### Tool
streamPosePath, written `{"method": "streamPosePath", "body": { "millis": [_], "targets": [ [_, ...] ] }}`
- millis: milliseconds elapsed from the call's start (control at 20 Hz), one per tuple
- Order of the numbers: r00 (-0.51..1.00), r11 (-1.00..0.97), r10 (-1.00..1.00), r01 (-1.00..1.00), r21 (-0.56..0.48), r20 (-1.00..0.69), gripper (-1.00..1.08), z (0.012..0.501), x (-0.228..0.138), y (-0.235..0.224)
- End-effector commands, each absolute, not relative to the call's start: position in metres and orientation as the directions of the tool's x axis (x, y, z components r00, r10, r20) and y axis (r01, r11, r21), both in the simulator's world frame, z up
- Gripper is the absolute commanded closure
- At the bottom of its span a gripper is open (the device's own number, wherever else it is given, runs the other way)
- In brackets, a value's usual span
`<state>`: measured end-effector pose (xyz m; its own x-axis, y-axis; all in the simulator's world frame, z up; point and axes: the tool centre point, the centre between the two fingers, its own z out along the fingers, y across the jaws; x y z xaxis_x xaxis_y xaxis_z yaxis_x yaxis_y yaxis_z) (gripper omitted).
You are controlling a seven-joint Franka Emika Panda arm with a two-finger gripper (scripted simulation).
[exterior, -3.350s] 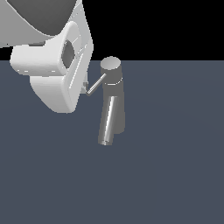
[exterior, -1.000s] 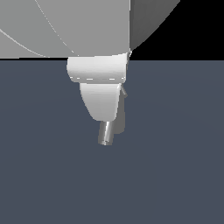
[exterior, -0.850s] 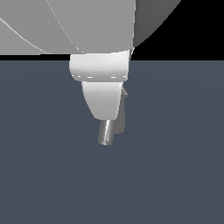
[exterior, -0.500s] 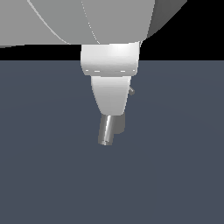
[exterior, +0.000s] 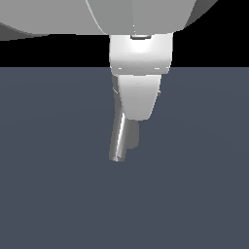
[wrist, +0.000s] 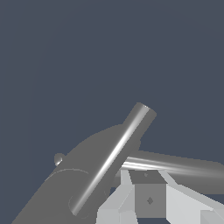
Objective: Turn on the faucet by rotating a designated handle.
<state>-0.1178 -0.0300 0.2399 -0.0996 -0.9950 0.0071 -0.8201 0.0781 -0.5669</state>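
Note:
In the exterior view my white gripper [exterior: 138,114] hangs in front of the faucet [exterior: 132,137] and hides its cap and most of its body. The shiny slanted spout [exterior: 116,141] and the lower part of the body stick out below the hand. A sliver of the handle [exterior: 158,92] peeks past the hand's edge on the exterior view's right. The wrist view looks down on the faucet [wrist: 57,192], with the spout [wrist: 116,153] lying across it. The handle [wrist: 179,168] runs sideways from the cap, right against my gripper [wrist: 146,177]. Its fingers stand together with no gap showing and hold nothing.
The faucet stands on a plain dark blue-grey floor [exterior: 204,194]. A small round knob [wrist: 58,158] shows at the edge of the faucet's body in the wrist view. My arm's large white links fill the upper part of the exterior view.
My gripper has slid toward the exterior view's right across the faucet's top. The sliver of handle beside it has shifted the same way. The spout has stayed in place.

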Motion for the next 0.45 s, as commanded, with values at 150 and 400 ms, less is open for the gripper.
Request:
{"method": "streamPosePath", "body": {
  "millis": [150, 400],
  "targets": [
    [-0.152, 0.127, -0.988, -0.818, -0.561, -0.003, 1.08, 0.242, -0.115, -0.062],
    [-0.157, 0.132, -0.988, -0.818, -0.560, -0.003, 1.08, 0.245, -0.112, -0.072]
  ]
}}
